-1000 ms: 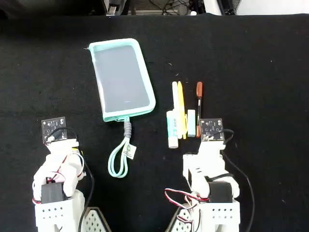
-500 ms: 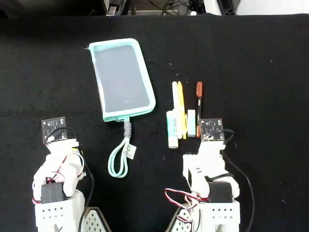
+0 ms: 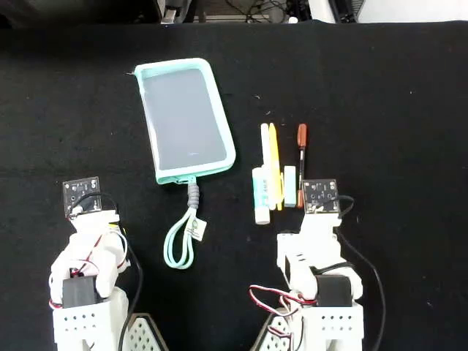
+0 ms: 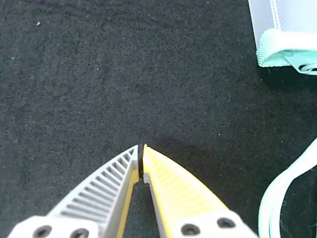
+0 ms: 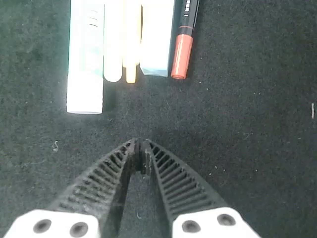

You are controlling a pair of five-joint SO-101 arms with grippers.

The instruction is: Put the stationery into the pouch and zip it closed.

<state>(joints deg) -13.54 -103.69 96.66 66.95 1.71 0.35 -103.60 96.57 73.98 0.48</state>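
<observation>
Both left tool [image 4: 140, 148] and right tool [image 5: 140, 143] are closed, stationery [image 3: 275, 172] outside the pouch [image 3: 184, 117].

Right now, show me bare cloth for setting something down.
Bare: the cloth right of the brown pen; left of the pouch; a narrower strip between pouch and stationery. Crowded: the stationery row, and the strap loop by the pouch.

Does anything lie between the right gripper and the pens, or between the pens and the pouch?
Nothing visible does: only bare black cloth separates the right gripper from the pens, and the pens from the pouch.
</observation>
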